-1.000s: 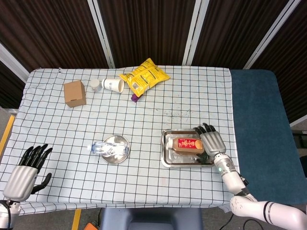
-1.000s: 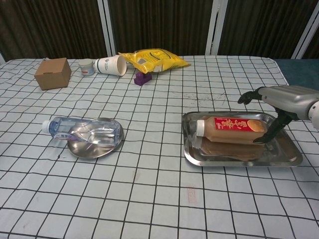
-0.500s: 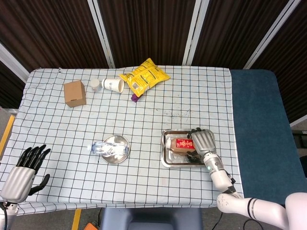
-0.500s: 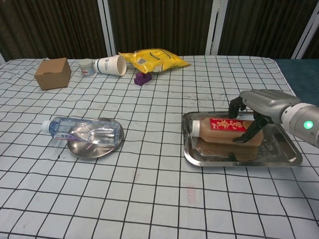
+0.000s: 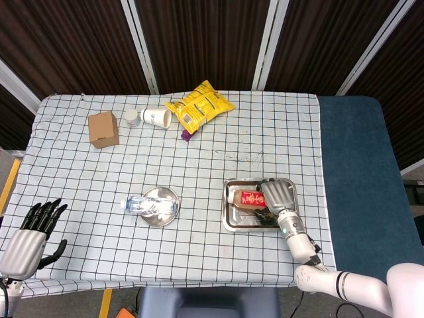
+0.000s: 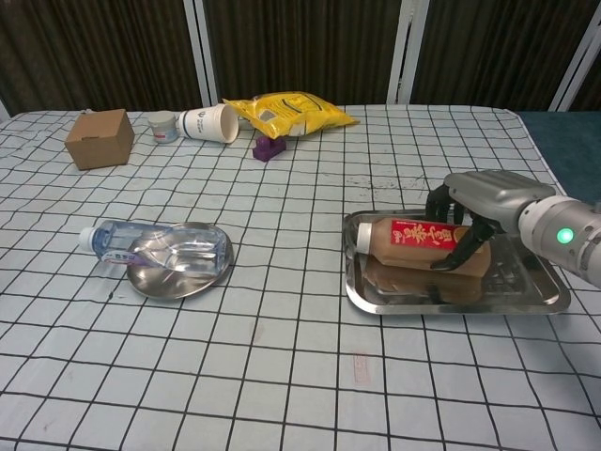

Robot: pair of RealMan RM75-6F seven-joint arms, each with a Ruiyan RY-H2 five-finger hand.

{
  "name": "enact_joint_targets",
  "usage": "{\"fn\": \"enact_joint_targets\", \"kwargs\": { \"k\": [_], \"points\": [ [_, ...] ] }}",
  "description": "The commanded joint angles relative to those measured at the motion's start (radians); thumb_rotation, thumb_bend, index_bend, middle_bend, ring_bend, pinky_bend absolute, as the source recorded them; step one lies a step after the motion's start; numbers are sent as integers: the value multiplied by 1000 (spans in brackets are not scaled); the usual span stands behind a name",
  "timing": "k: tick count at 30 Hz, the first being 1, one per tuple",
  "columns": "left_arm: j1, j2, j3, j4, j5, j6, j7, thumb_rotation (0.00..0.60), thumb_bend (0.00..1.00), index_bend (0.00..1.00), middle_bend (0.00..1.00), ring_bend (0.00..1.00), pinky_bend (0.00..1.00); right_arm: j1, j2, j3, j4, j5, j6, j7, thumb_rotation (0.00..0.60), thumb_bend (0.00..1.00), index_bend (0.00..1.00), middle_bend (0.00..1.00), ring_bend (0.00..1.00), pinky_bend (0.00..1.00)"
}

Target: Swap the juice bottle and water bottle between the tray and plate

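right hand (image 5: 279, 196) hiding juice bottle (image 5: 248, 198) base, left arm cut off

Our right hand (image 6: 476, 209) is down low with the palm facing the worktop, fingers (image 6: 459, 252) curled in around what it holds; its silver forearm runs back toward our lower right, a green light glowing at the wrist; our left hand (image 5: 32, 236) hangs off at the near left corner, dark fingers spread and pointing up, holding nothing.

Table (image 5: 199, 258) covered with a white black-grid cloth. Far side, left to right: cardboard box (image 5: 103, 128), small cup (image 5: 132, 117), paper cup (image 5: 156, 117) on its side, yellow bag (image 5: 199, 105), purple item (image 5: 187, 134). Near side: plate (image 5: 161, 207) left, tray (image 5: 229, 218) right.
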Motion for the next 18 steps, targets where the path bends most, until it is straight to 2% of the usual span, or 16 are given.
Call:
{"fn": "enact_joint_targets", "kwargs": {
  "k": [1,5,11,15,18],
  "points": [
    [0,1,-1,0,-3,-2,0,600,430,0,0,0,47,3,1,1,-4,-2,6,0,600,385,819,674,670,831],
    [3,2,-3,-1,-9,0,3,600,429,0,0,0,47,8,19,23,-35,-24,30,22,600,408,861,706,702,864],
    [2,-4,-18,1,-39,-7,12,600,429,0,0,0,47,77,38,118,-74,5,34,-2,600,419,880,721,720,869],
    [-4,-13,-32,4,-65,-20,27,600,430,0,0,0,47,184,-16,219,-6,98,13,-49,600,419,882,722,721,869],
    [-11,-21,-40,12,-82,-34,35,600,430,0,0,0,47,278,-93,275,110,161,-19,-64,600,419,880,722,721,869]
  ]
}}
